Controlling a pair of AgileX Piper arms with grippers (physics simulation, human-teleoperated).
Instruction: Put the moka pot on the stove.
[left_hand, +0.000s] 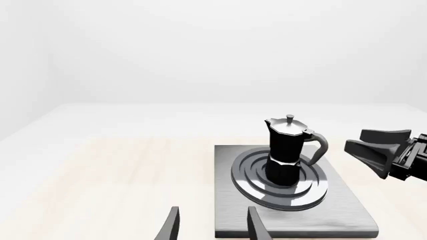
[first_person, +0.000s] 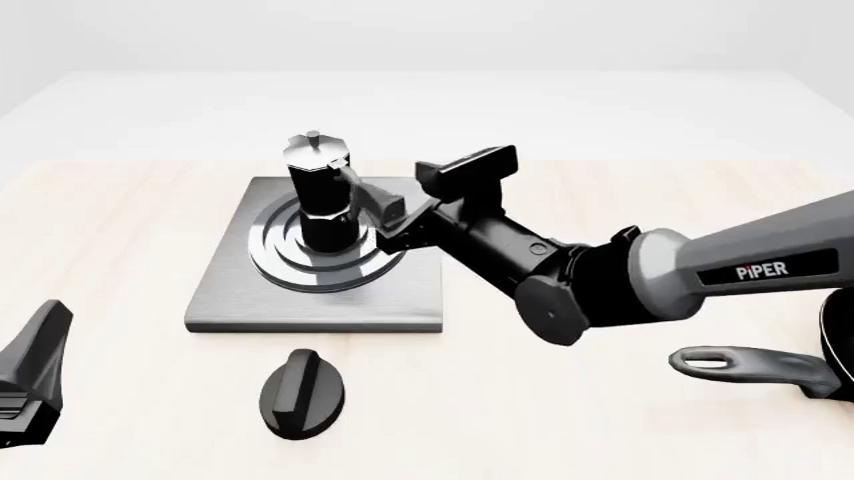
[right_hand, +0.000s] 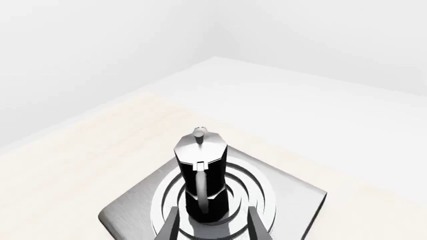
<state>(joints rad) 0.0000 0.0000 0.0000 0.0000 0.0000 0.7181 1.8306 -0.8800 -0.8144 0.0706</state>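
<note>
- The moka pot (first_person: 320, 195) stands upright on the ring burner of the stove (first_person: 227, 295), towards the far left of the worktop (first_person: 601, 420), its handle pointing right.
- The right gripper (first_person: 430, 205) sits just right of the pot's handle with its fingers (right_hand: 257, 225) spread, apart from the pot and pinching nothing.
- The left gripper (left_hand: 210, 227) hovers at the near-left edge, well apart from the stove; its fingers (left_hand: 170, 225) are spread and empty.
- A black oval knob (first_person: 302, 392) lies on the worktop just near the stove.
- A black pan (first_person: 761, 368) shows at the near right edge, handle pointing left.
</note>
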